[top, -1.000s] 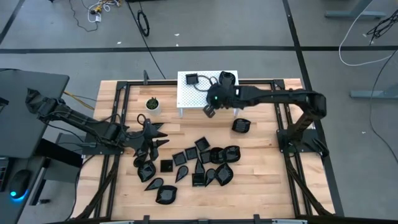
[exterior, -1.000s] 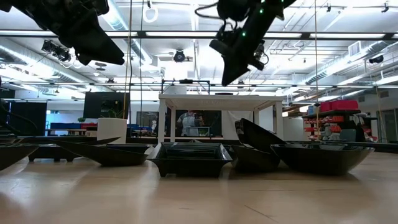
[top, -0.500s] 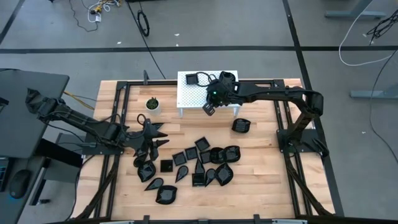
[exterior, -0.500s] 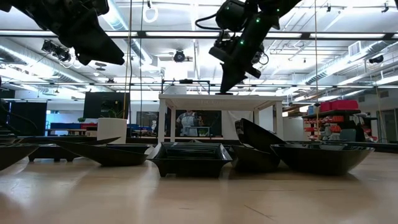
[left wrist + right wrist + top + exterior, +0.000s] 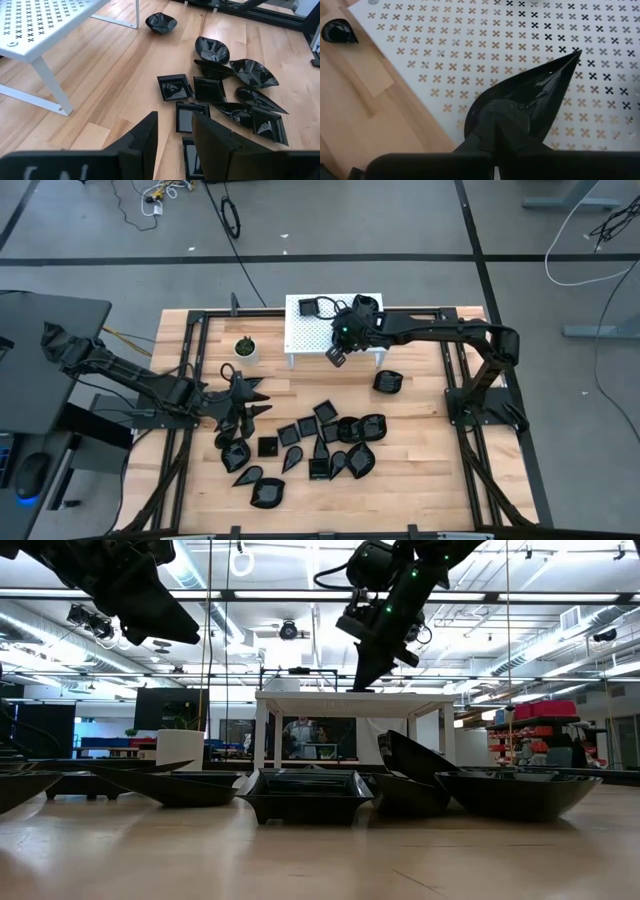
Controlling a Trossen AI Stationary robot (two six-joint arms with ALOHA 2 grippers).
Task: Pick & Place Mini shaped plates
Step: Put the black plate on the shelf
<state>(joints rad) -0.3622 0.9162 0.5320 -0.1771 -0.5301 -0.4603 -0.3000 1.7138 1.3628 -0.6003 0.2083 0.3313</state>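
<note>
Roughly seventeen black plates [image 5: 327, 413], one white stand [image 5: 305, 335], one potted plant [image 5: 245, 346].

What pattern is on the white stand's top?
Rows of small cross-shaped cutouts on the stand; clearest in the right wrist view.

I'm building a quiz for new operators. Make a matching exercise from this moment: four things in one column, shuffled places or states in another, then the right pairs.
Things:
1. right gripper
2. left gripper
3. potted plant
4. square plate

States:
A. on the white stand's far corner
B. shut on a teardrop plate
C. on the table beside the stand
D. empty, above the table's left part

Pairs: 1-B, 2-D, 3-C, 4-A
</note>
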